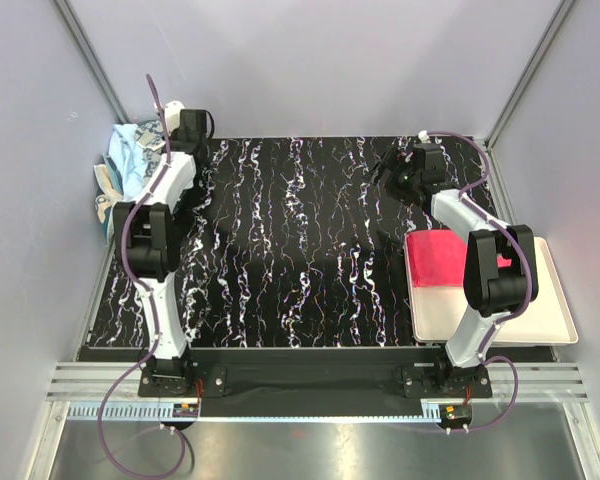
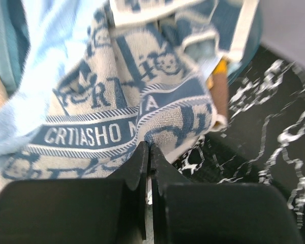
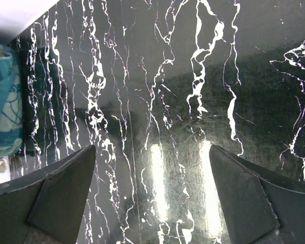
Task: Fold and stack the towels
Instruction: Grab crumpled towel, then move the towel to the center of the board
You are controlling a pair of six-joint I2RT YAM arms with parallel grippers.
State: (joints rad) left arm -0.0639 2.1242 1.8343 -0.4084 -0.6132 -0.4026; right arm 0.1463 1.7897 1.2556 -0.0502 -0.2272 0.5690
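Most of the towels are bunched in a heap [image 1: 130, 165] at the far left corner of the table [image 1: 300, 260], up against the wall. The left arm is stretched right up to it.

On the left wrist view, the left gripper [image 2: 148, 148] is clenched, jaws pressed together with only a hairline gap. The tips sit right at the bottom edge of the patterned towel [image 2: 117, 101], the pale grey one with dark-blue lettering and little logos. It looks like they're touching the cloth, but I honestly can't tell if any of it is pinched between them. The light blue towel [image 2: 46, 61] is crumpled up beside it on the left, partly overlapping it.

The right arm is over on the far right side of the table. The right gripper [image 3: 151, 147] is released, jaws spread wide, nothing between them, hanging over bare black marble-look tabletop. You can just make out the heap as a blue blob at the left edge of that view.

The pink towel [image 1: 440, 255] is on its own, lying flat at the far end of the cream tray [image 1: 540, 320] on the right side, partly hidden behind the right arm. It's well apart from the others.
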